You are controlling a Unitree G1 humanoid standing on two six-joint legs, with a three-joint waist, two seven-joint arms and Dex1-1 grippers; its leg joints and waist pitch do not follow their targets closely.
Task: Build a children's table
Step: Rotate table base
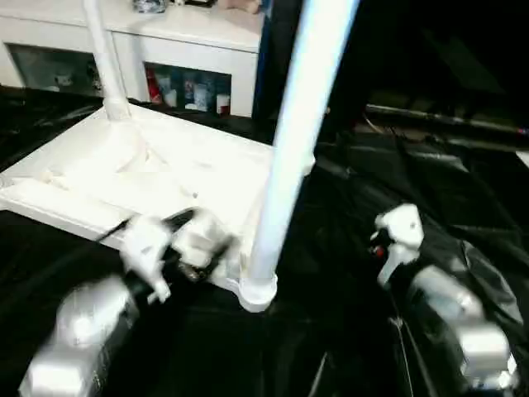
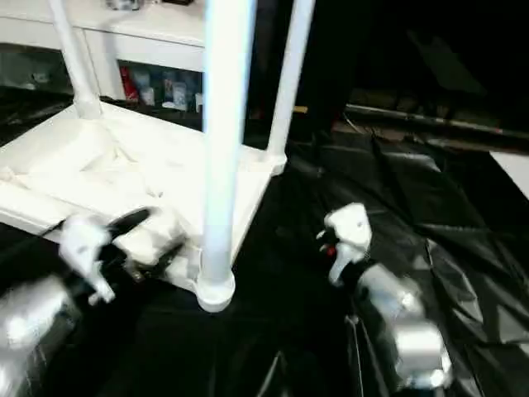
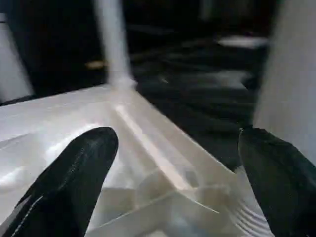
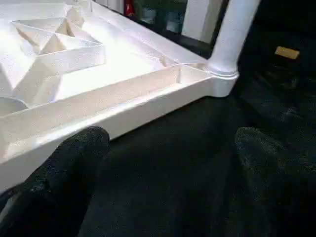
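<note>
The children's table (image 1: pixel 173 178) lies upside down on a black sheet (image 1: pixel 347 273), its ribbed underside facing up, toward the left and middle of the scene. Three legs show standing in corner sockets: the near leg (image 1: pixel 293 149) at the near right corner, a far left leg (image 1: pixel 103 58), and a far right leg (image 2: pixel 289 78). A white cabinet (image 1: pixel 182 37) stands behind.

The left tool (image 1: pixel 165 244) hovers over the near edge of the tabletop, just beside the near leg, its black fingers (image 3: pixel 74 177) spread wide with nothing between them. The right tool (image 1: pixel 397 240) hangs over the black sheet to the right of the tabletop, apart from it, also spread wide and empty; its wrist view looks along the tabletop's side wall toward a socketed leg (image 4: pixel 229 34).

The plastic looks light, stiff and smooth, so it should move easily but may slip under the fingers. The round legs give little to bite on and could lever in their sockets if pulled sideways. The ribs and the raised rim look like the better holds, since a finger can hook behind a wall there. For turning the table over, a hold low on a leg, close to its socket, would likely strain the joint least.
</note>
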